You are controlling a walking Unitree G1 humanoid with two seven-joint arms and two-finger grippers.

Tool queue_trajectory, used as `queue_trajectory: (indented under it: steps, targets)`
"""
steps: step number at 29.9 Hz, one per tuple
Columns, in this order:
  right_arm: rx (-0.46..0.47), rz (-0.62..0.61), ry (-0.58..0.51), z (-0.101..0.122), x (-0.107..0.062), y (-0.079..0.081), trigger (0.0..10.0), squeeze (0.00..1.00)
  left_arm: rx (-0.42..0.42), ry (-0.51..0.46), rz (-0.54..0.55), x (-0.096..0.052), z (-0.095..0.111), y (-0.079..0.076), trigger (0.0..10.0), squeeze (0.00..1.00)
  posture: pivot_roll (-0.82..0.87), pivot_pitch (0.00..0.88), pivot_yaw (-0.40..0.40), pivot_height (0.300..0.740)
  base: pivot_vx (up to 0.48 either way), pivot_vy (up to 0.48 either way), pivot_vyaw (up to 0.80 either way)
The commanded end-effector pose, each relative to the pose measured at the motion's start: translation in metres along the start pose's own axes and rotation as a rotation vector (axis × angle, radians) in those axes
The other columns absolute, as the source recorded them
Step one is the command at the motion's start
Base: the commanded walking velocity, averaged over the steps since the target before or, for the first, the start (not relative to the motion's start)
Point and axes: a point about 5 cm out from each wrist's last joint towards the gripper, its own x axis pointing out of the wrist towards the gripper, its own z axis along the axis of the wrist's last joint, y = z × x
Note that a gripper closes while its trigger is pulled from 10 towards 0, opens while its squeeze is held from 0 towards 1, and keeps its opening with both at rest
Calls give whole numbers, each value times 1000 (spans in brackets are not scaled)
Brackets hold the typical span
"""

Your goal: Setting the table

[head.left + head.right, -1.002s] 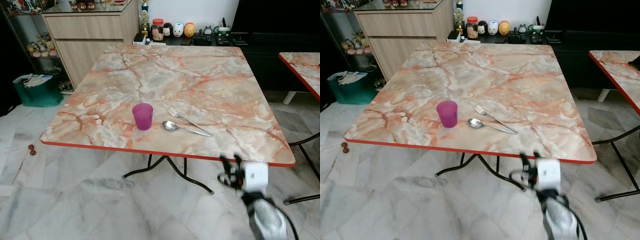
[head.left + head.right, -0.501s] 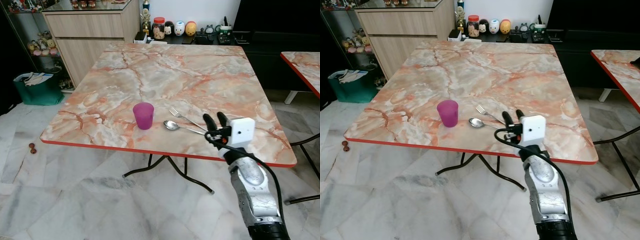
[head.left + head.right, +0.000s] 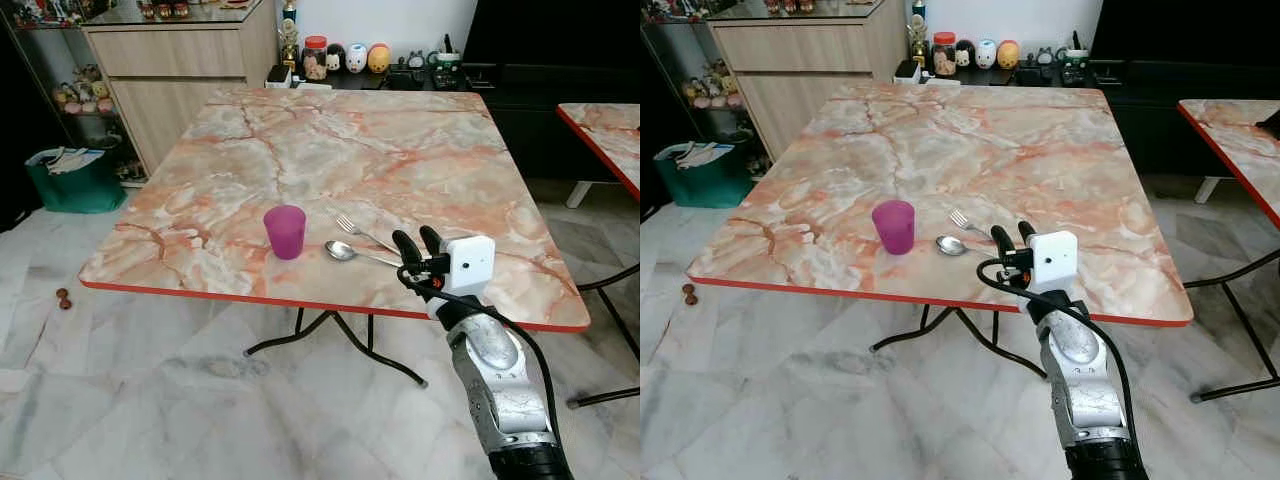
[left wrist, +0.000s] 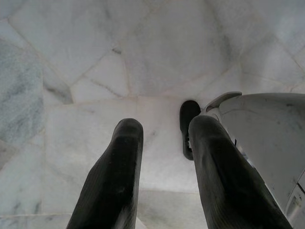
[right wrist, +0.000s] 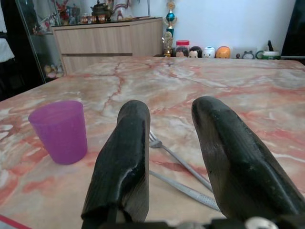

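Our right claw (image 3: 420, 243) hovers with fingers apart over the near edge of the pink-veined marble worktop (image 3: 400, 150), just short of the handles of the silver metal fork (image 3: 362, 233) and silver metal spoon (image 3: 352, 253) lying beside the purple plastic cup (image 3: 285, 231). To take one piece cleanly, we should come down low and straddle a single handle — the two nearly touch at the near end. The left claw (image 4: 164, 157) hangs open over the floor.

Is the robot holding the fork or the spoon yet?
No, nothing is held. The right pincer is open above the handles of the fork and spoon. The left pincer is open too, over the floor.
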Motion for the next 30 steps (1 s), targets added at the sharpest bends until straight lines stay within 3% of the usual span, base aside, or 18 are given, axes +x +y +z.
queue_trajectory:
  steps: [1,7,10,30]
  targets:
    - [-10,13,-8,3,2,3,10000,0,1,23,15,-3,-5,5,10000,0,-102,0,51,740,0,0,0]
    - [-10,16,-26,5,3,6,10000,0,1,22,13,-3,-6,5,10000,0,-98,0,54,740,243,0,494]
    - [28,10,-34,6,5,6,10000,0,2,24,12,-4,-6,5,10000,0,-97,0,54,740,247,0,0]
    - [1,9,-37,9,6,2,10000,0,4,22,5,-3,-5,5,10000,0,-93,0,53,740,256,0,0]
